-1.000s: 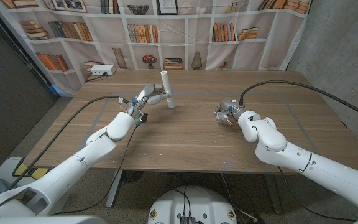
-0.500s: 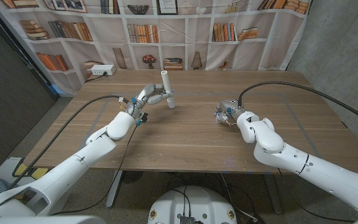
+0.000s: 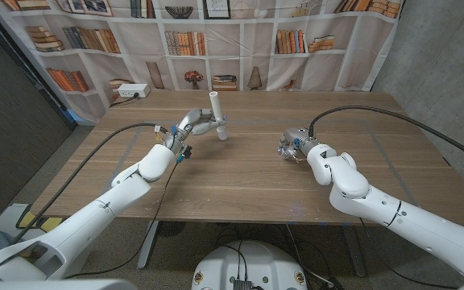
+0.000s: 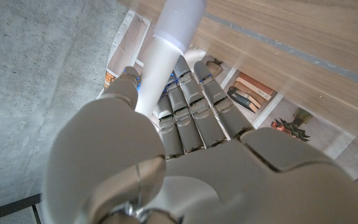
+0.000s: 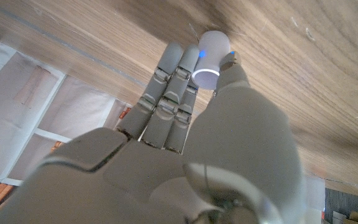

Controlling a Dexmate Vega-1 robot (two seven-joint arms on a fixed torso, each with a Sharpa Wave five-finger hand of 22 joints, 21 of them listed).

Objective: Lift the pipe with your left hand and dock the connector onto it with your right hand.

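Note:
A white pipe [image 3: 217,114] is held upright over the table's back middle, its wider end down above the wood. My left hand [image 3: 192,124] is wrapped around its stem; in the left wrist view the fingers [image 4: 191,106] and thumb close around the pipe [image 4: 164,56]. A short white connector [image 5: 211,53] sits on the table by my right hand [image 3: 293,146], right of centre. The right wrist view shows the thumb and fingers [image 5: 173,81] on either side of the connector, touching it. In the head view the hand hides the connector.
The wooden table [image 3: 240,181] has bare wood across its front and between the two hands. A white power strip [image 3: 130,93] lies at the back left corner. A bookshelf backdrop hangs behind the table.
My right hand has edged slightly toward the table's middle. The left hand and the pipe have not moved.

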